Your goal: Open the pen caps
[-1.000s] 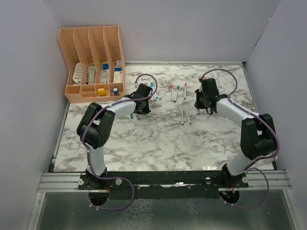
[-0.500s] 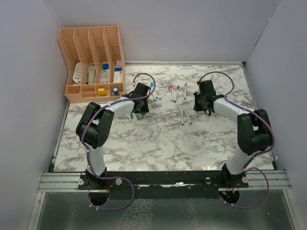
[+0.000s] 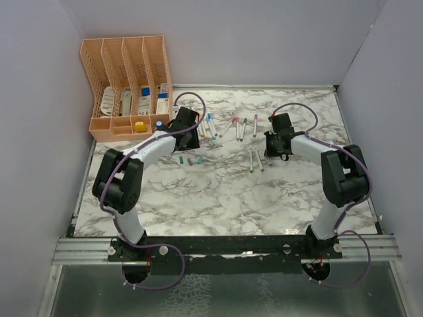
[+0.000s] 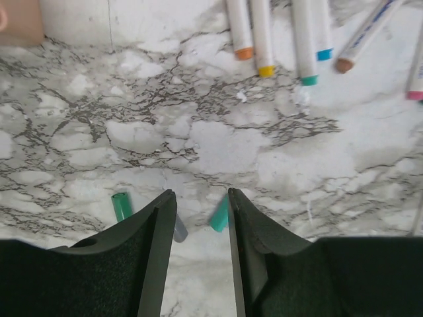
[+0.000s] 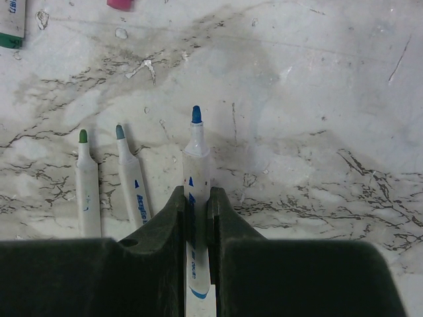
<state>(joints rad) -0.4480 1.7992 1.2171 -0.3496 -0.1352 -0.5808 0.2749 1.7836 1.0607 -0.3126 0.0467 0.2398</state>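
Observation:
Three loose pen caps lie on the marble: a green one [image 4: 120,206], a grey one [image 4: 180,229] and a teal one [image 4: 220,214]; in the top view they form a short row [image 3: 190,160]. My left gripper [image 4: 199,195] [image 3: 190,140] hovers just over them, open, with nothing between its fingers. My right gripper [image 5: 196,195] [image 3: 273,146] is shut on a white pen barrel [image 5: 196,155] whose bare blue tip points ahead. Two uncapped pens [image 5: 86,191] [image 5: 132,185] lie just left of it.
Ahead of the left gripper lie several white pens [image 4: 264,33] with coloured tips. More pens [image 3: 239,127] are scattered at mid-table. A peach desk organizer [image 3: 129,82] stands at the back left. Grey walls close in both sides.
My left gripper has opened and drawn back toward the organizer, uncovering the three caps on the table. The right gripper moved lower, still shut on its pen.

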